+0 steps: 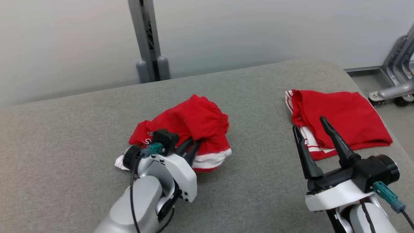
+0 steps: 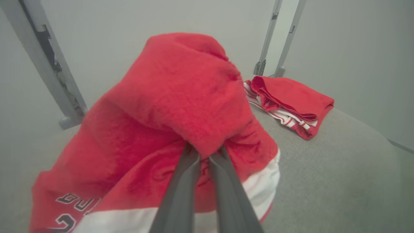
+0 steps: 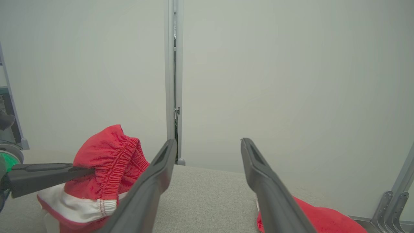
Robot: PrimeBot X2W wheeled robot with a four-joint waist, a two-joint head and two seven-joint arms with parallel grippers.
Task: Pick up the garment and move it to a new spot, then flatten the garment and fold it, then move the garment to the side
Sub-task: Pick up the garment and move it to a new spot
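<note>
A crumpled red garment (image 1: 194, 119) with white trim and dark lettering lies bunched near the middle of the grey padded table (image 1: 81, 129). My left gripper (image 1: 194, 144) is shut on a fold of it, and the cloth hides the fingertips. In the left wrist view the garment (image 2: 181, 90) bulges over the closed left gripper (image 2: 203, 150). The right wrist view shows the garment (image 3: 106, 152) raised in a hump at the left. My right gripper (image 1: 309, 123) stands open and holds nothing, over the near edge of a second red piece. Its own view shows the right gripper (image 3: 208, 142) spread wide.
A folded red garment with white stripes (image 1: 349, 116) lies at the table's right end, also visible as the folded garment (image 2: 291, 97). A grey post (image 1: 148, 42) stands behind the table. A metal frame (image 1: 397, 64) stands on the floor past the right edge.
</note>
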